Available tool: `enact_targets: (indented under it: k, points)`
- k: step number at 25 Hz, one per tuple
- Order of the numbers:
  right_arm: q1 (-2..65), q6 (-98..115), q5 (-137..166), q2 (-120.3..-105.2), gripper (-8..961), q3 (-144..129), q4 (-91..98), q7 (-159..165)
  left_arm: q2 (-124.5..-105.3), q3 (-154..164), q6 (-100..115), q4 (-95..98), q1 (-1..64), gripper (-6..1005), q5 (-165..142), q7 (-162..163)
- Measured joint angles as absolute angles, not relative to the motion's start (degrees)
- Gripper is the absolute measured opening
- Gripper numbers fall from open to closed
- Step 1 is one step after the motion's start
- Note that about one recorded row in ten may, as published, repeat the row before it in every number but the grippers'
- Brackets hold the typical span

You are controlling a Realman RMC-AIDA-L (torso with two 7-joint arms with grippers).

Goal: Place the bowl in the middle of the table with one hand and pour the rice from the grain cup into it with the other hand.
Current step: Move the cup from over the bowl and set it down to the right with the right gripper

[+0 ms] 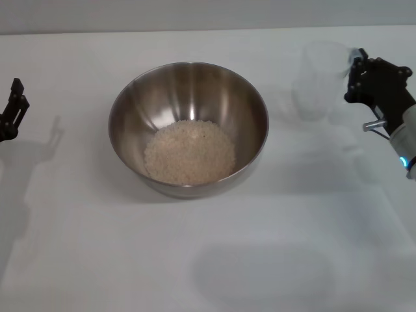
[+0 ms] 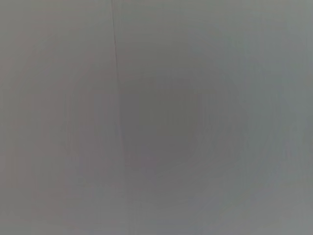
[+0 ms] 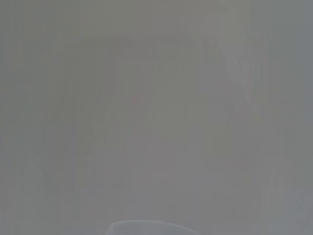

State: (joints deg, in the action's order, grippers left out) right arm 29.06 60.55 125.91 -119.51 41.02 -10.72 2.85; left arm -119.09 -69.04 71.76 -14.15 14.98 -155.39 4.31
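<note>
The bowl (image 1: 188, 127), holding the rice (image 1: 189, 152), is seen mid-table (image 1: 78, 247); the empty grain cup (image 1: 318, 81), far right, should be released gently upright by the right gripper (image 1: 356, 71), whose fingers' state cannot be told.

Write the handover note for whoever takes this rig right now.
Left gripper: parked at the table's left edge, away from everything.
Right gripper: at the far right, against the grain cup, which stands upright and looks empty.
Bowl: mid-table, rice heaped inside.
Done: bowl placed, rice poured.
Left: probably only letting go of the cup, if it is held, and pulling the right arm back.
</note>
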Motion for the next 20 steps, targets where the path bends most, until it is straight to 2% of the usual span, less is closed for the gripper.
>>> enact_targets:
  k: [20]
  points:
    - [33.1,52.2,127.4,-119.35,99,34.6,-11.3,2.8,-119.09,-68.7,71.7,-14.1,15.3,802,-155.4,4.3]
